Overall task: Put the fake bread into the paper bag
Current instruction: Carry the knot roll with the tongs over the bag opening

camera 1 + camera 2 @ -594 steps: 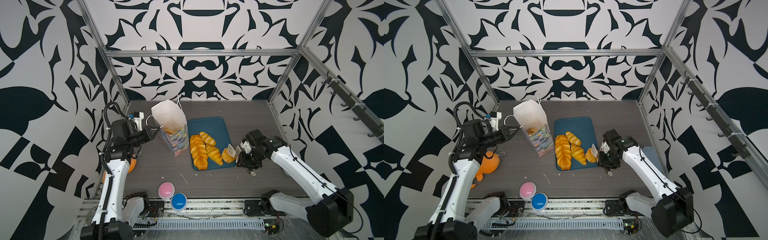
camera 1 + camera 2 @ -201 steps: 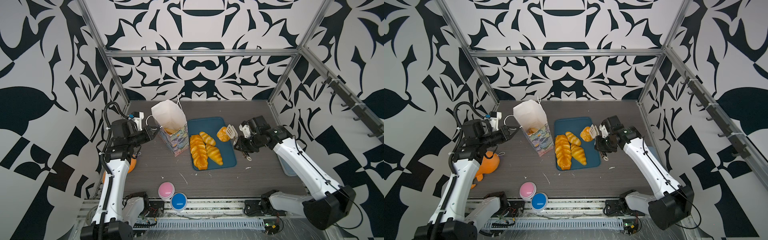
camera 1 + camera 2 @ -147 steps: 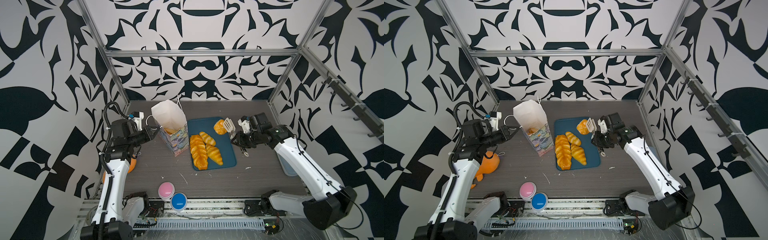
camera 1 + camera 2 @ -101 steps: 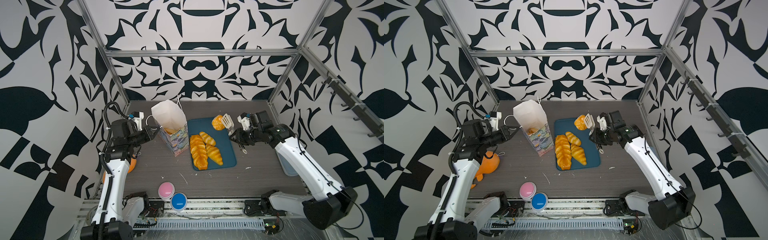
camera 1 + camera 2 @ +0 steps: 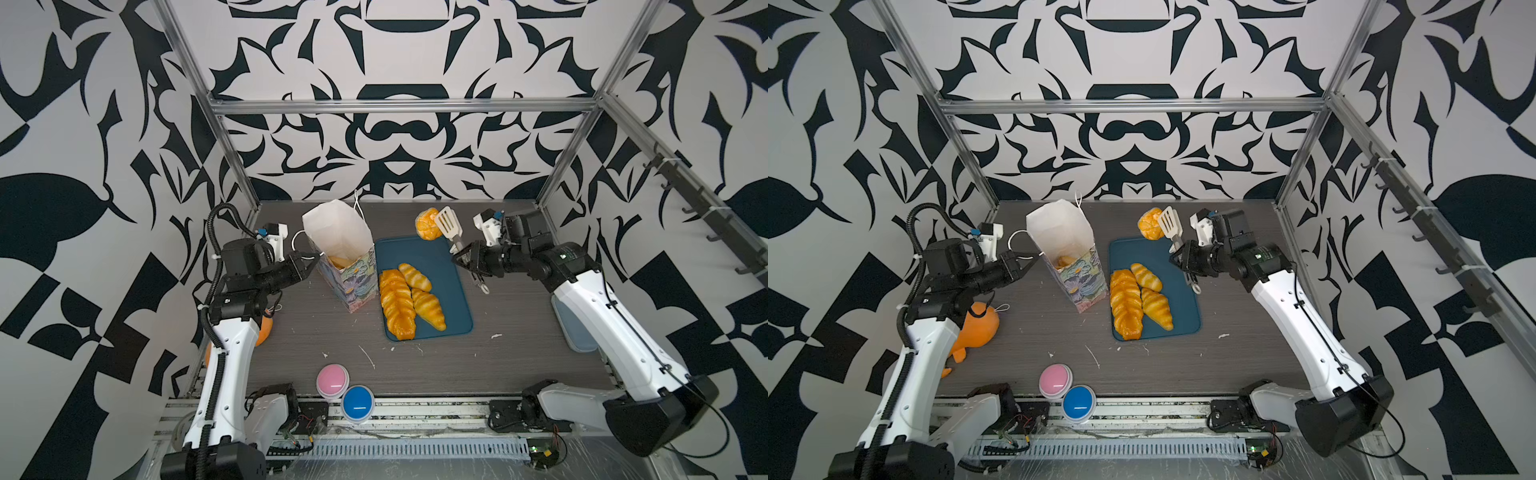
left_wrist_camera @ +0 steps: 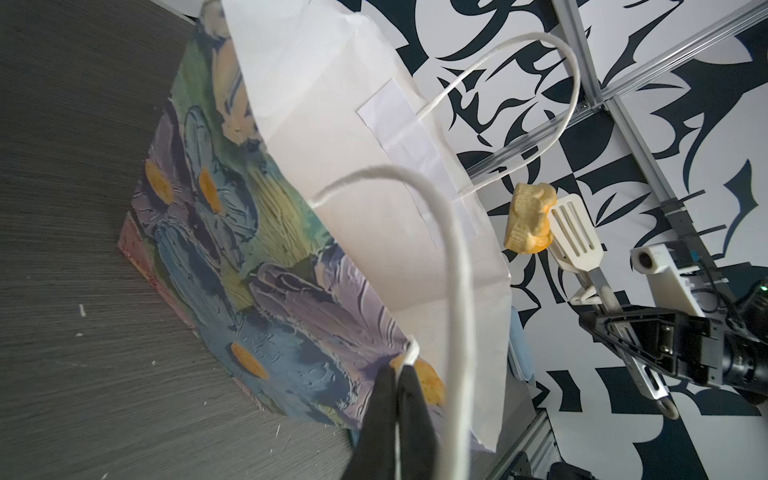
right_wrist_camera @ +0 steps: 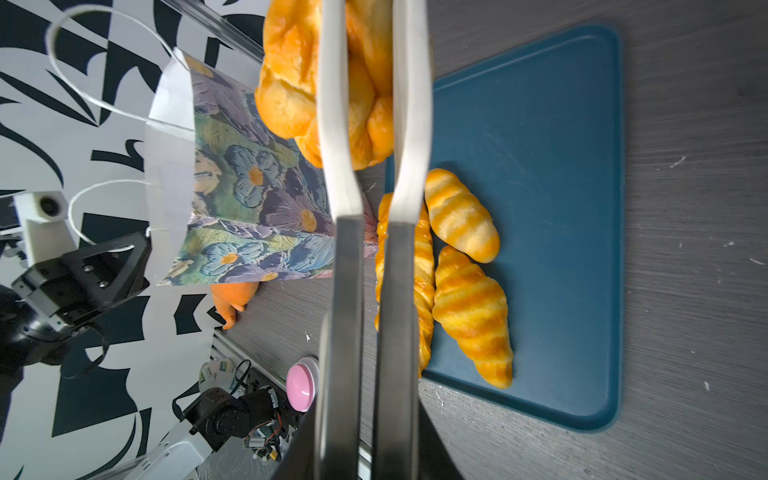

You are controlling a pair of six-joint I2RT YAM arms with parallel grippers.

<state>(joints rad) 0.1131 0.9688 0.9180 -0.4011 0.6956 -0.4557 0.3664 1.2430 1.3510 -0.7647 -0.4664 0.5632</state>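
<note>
Hanging between the white slotted heads of the tongs (image 5: 449, 226), the knotted roll (image 5: 427, 224) (glossy, golden-orange, lumpy) is held over the far edge of the blue tray (image 5: 451, 286), beside the open mouth of the paper bag (image 5: 353, 286) but apart from it. The right gripper (image 5: 460, 258) is squeezed almost closed around the tongs' metal arms. On the tray lie the braided loaf (image 5: 397, 305), a short croissant (image 5: 415, 277) and a longer croissant (image 5: 430, 309). One pastry (image 5: 338, 262) shows inside the upright bag, whose cord handle (image 6: 455, 257) the left gripper (image 5: 314, 258) pinches, fully closed.
</note>
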